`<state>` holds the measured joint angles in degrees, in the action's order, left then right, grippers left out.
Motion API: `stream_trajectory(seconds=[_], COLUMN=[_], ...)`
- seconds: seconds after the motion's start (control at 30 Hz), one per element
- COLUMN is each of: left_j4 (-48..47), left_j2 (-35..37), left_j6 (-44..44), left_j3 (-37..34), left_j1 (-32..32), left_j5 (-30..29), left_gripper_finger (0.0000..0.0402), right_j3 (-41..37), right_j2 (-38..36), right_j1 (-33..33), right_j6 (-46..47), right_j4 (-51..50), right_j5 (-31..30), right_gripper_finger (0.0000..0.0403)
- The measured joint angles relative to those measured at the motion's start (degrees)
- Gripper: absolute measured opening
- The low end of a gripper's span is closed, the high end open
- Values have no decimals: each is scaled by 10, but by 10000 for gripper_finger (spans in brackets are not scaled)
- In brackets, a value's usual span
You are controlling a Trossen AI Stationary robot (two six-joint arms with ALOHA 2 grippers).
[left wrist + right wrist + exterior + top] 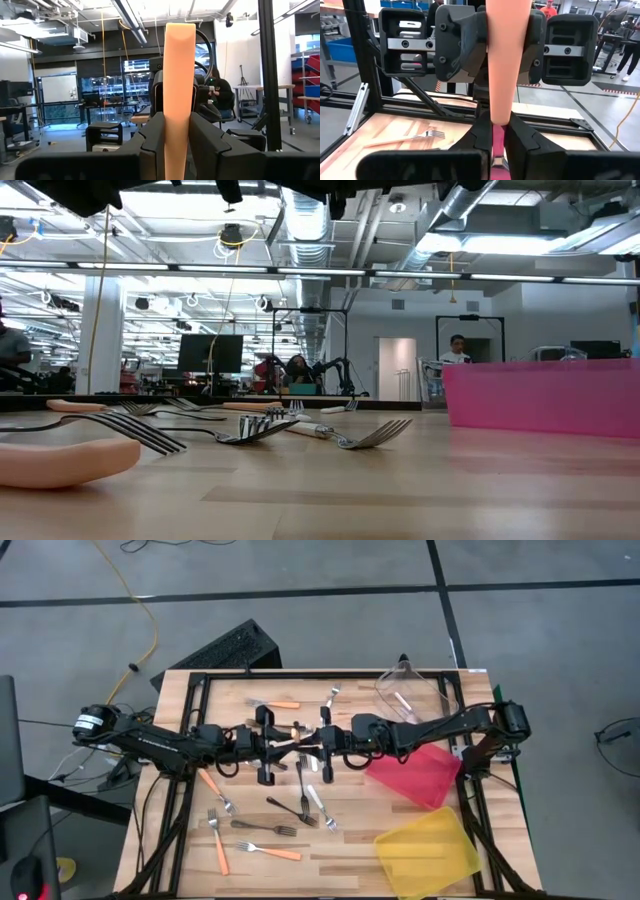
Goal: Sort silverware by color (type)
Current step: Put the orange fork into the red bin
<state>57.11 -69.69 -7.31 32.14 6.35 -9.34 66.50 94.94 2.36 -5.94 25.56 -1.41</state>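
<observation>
Midair: fork (501, 60) btwn both grippers' jaws (orange).

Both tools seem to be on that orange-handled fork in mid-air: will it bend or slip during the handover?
The orange-handled fork looks stiff: its handle stands straight between the left tool fingers. The smooth, tapering handle could slide if gripped lightly. It is probably light, since the right tool pinches only its narrow end.

Wooden table (350, 850) bearing scattered forks (283, 830), red bin (420, 775), yellow bin (428, 848).
</observation>
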Motion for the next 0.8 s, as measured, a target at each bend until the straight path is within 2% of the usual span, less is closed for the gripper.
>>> stream_trajectory(seconds=[0.13, 0.23, 0.47, 0.63, 0.8], left_j4=[-8, -30, -58, -80, -133], left_j2=[0, 0, 1, 6, 35], left_j6=[22, 24, 26, 28, 35], left_j3=[0, 0, 0, 0, 0], left_j1=[0, 0, 0, 0, 0], left_j5=[-25, -48, -60, -79, -83], left_gripper_finger=[73, 90, 154, 196, 207], right_j3=[0, 0, 0, 0, 0], right_j2=[0, 0, -15, -65, -138], right_j1=[5, 5, 5, 5, 5], right_j6=[12, 29, 33, 45, 72], right_j4=[-1, -5, -40, -117, -258], right_j5=[-6, -35, -69, -120, -193], right_gripper_finger=[49, 49, 49, 49, 49])
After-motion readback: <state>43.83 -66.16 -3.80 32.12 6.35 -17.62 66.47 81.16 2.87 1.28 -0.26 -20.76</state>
